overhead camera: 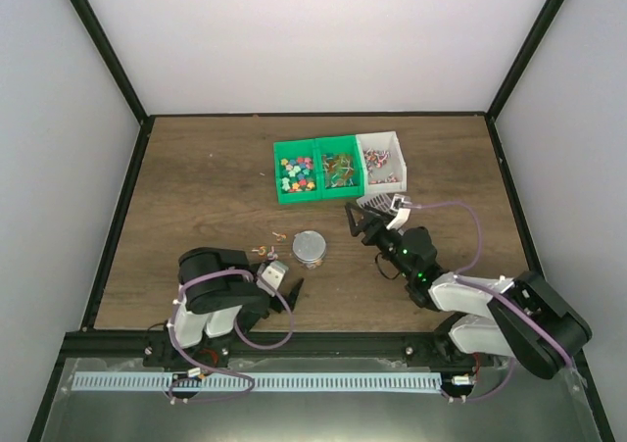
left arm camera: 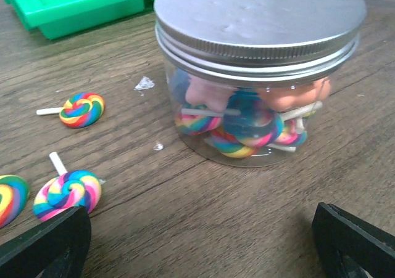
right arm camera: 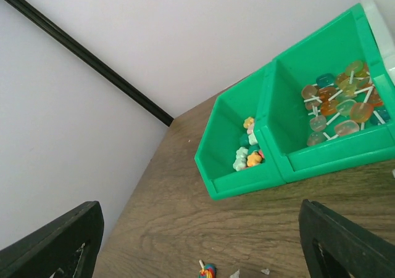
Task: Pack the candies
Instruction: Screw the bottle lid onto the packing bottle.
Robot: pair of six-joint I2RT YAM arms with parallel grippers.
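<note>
The candies are small bright sweets. Flower-shaped ones fill the left green bin, and clear lollipops lie in the middle green bin. More rainbow lollipops sit inside a clear jar under a silver lid. Three loose rainbow lollipops lie on the wood left of the jar. My left gripper stands open just short of the jar, nothing between its fingers. My right gripper hangs open and empty in front of the green bins.
A white bin with more sweets stands right of the green ones. Small scraps of wrapper lie on the wood near the jar. White walls with black corner posts enclose the table on three sides.
</note>
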